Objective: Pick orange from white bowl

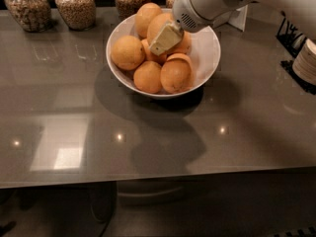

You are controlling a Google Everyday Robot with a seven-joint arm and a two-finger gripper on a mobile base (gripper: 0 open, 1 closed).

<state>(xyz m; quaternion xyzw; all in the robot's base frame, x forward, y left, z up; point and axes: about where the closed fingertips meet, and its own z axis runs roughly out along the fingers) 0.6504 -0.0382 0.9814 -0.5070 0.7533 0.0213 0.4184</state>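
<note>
The white bowl stands at the back middle of the grey table, heaped with several oranges. My gripper reaches down into the bowl from the upper right. One cream finger lies against the front of the orange near the middle of the heap; the other finger is hidden behind it. The gripper is shut on this orange, which sits a little above its neighbours. Other oranges lie at the left, front and front right of the bowl.
Several glass jars of grain line the table's back edge behind the bowl. A white card stands behind the bowl at the right. A stack of white dishes on a dark rack is at the far right edge.
</note>
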